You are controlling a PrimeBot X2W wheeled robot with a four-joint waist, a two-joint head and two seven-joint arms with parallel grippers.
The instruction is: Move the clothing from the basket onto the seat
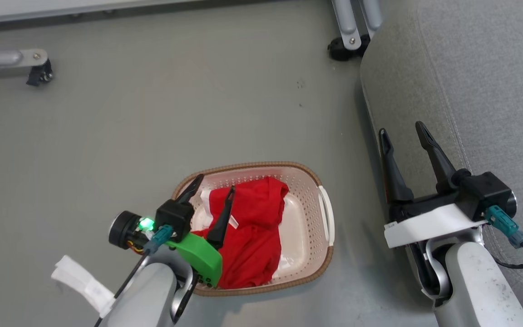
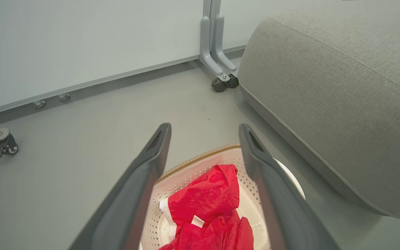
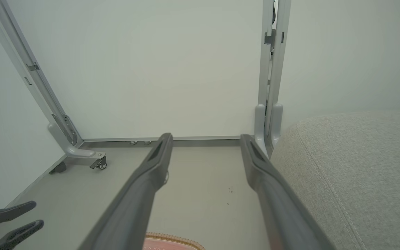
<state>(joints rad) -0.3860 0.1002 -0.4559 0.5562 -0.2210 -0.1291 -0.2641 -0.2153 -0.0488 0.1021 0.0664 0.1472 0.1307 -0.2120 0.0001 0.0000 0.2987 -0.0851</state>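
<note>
Well, we were at the very start of the job. Our red clothing (image 1: pixel 252 227) lay in a soft heap inside the basket (image 1: pixel 249 164), which sat on the grey floor (image 1: pixel 152 113). A small white tag (image 1: pixel 233 221) showed on top of the heap. None of the red cloth was on the seat (image 1: pixel 470 81) yet. The big grey seat stood to the right of the basket, near it but not touching. Our left gripper (image 1: pixel 214 183) hung over the left part of the basket, above the clothing. Its two dark fingers (image 1: pixel 223 215) were spread wide apart and held nothing. We could not tell how far above the cloth the tips were. Our right gripper (image 1: pixel 402 128) was up by the edge of the seat, well away from the clothing. It was wide open too, with nothing in it. We think the step in hand was reaching for the first grab. Next, the left gripper would need to go down into the heap and pinch a good thick fold. Then it would need to lift high enough for the cloth to clear the basket, and swing right, over to the seat. The cloth looked floppy, so a thin pinch might slip.
</note>
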